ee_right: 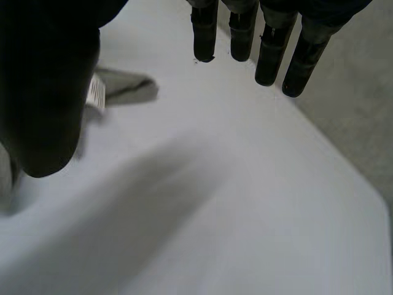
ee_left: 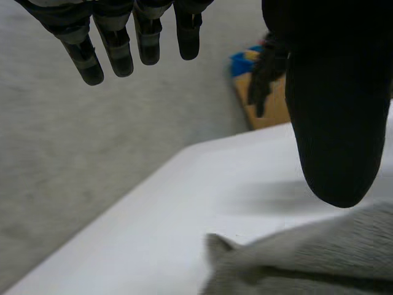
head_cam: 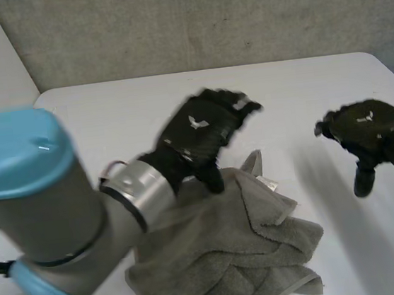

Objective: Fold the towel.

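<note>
- A white table [head_cam: 305, 99] stands before a rough grey wall [head_cam: 204, 18] that runs across the upper part of the head view.
- The grey towel [head_cam: 231, 257] lies bunched in the lower middle of that view, in loose overlapping layers and not yet squared. One corner with a small white label [head_cam: 268, 182] pokes toward the frame's centre.
- The left hand [head_cam: 199, 136] sits over the towel's upper edge, just left of that corner. In its wrist view the fingers [ee_left: 116, 43] are straight and spread, well apart from the thumb [ee_left: 334, 123], and hold nothing. The thumb tip hangs clear of the cloth [ee_left: 307, 258]; we cannot tell how far above it.
- We judge the hand is placed there to take that loose corner.
- The right hand [head_cam: 369, 131] is over bare table at the right of the frame, apart from the towel. Its fingers [ee_right: 270, 49] are relaxed and empty, and the label [ee_right: 96, 93] lies beside its thumb. It is moving quickly, perhaps to take the corner from its own side.
</note>
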`<state>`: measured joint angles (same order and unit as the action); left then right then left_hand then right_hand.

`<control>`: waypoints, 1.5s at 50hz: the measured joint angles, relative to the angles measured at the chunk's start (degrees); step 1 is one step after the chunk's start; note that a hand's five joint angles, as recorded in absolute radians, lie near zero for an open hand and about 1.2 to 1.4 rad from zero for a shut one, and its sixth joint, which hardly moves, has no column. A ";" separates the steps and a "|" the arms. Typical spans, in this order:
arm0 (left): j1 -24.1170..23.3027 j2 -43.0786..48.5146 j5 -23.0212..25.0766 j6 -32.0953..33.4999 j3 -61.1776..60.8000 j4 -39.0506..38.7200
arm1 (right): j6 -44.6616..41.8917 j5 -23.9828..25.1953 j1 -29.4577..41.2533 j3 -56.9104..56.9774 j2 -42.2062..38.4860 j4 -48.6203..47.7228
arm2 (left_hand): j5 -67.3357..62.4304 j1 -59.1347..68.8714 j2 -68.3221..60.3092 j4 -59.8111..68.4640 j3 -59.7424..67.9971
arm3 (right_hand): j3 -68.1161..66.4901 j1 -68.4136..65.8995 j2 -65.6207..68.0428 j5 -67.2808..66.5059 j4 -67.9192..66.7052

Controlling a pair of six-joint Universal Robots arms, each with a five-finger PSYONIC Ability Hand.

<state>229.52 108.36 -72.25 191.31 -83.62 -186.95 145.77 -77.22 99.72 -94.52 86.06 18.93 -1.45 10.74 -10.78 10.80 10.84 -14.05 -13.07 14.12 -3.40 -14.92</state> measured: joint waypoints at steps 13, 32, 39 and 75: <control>-5.35 13.41 2.74 6.40 4.53 -0.13 | 0.63 4.40 -7.56 -11.54 0.65 -5.89 | -9.68 10.70 -10.68 10.63 10.62 | 0.00 0.00 0.00 0.00 0.00; -4.65 14.82 -4.09 10.51 4.29 -0.19 | 4.81 5.07 -5.34 -13.53 -0.40 -11.35 | -56.38 56.07 -58.31 58.32 58.25 | 0.00 0.00 0.00 0.00 0.00; 0.06 8.03 -16.84 10.10 -0.42 -0.93 | 9.58 5.29 -1.30 -12.37 -1.76 -13.34 | -57.00 56.22 -58.77 58.81 58.74 | 0.00 0.00 0.00 0.00 0.00; 15.17 -31.30 -21.51 10.21 -38.41 -6.47 | 23.62 6.88 23.74 21.63 -32.40 -9.99 | -57.21 56.22 -58.92 58.99 58.87 | -13.57 -14.50 13.34 -15.07 -12.44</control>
<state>244.69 77.06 -93.76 201.52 -122.02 -193.42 169.39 -70.34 123.46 -72.90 53.65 8.94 -58.66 66.96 -69.70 69.79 69.71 -27.62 -27.57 27.46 -18.48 -27.36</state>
